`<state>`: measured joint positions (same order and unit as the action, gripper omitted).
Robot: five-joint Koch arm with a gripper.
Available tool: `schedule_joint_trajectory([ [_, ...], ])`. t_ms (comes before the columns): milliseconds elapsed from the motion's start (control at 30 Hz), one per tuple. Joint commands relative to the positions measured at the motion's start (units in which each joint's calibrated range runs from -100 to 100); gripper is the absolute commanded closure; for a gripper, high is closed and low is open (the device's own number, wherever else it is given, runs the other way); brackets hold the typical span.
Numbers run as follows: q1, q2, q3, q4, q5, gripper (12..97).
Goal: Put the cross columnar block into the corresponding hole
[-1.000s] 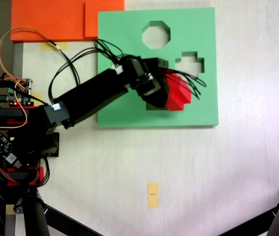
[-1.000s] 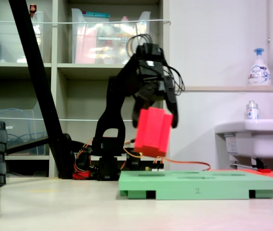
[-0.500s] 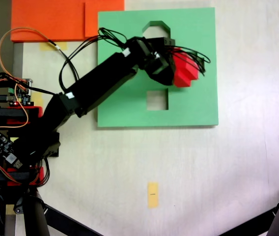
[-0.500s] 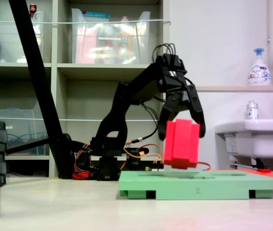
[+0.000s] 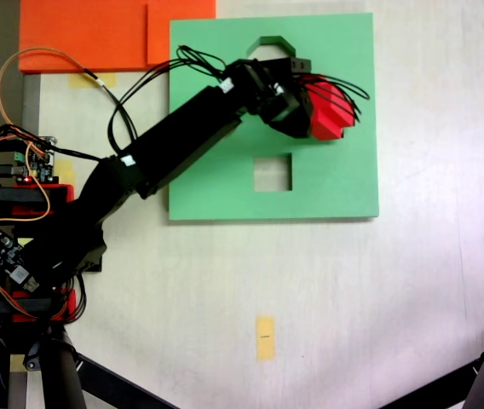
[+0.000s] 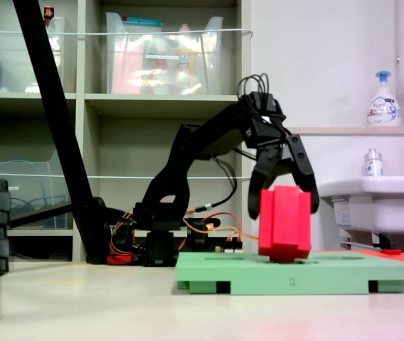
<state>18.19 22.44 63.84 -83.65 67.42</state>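
Block at the board, clamped in the end effector

End effector (image 6: 284, 202) grips the cross columnar block (image 6: 285, 222) between its two black fingers, one on each side, the block hanging upright below the wrist. In a fixed view from the side, the block's lower end meets the top of the green board (image 6: 344, 273). From above, the end effector (image 5: 325, 109) and red block (image 5: 331, 119) cover the spot on the board (image 5: 327, 183) where the corresponding hole would lie, so the cutout itself cannot be seen. The block is matte red foam with stepped faces; the board is flat light-green foam with a square cutout (image 5: 273, 173) and an octagonal one (image 5: 269, 41), resting on the pale bench (image 5: 412, 290).
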Motion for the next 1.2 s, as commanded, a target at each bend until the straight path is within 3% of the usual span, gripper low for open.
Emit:
schedule_joint_trajectory([
  [0,0.7,-0.2,3.7,5.0,0.7,70.5],
  [900,0.7,6.8,4.6,7.1,1.9,70.2],
  [1167,0.1,7.3,4.6,9.5,-3.6,70.2],
])
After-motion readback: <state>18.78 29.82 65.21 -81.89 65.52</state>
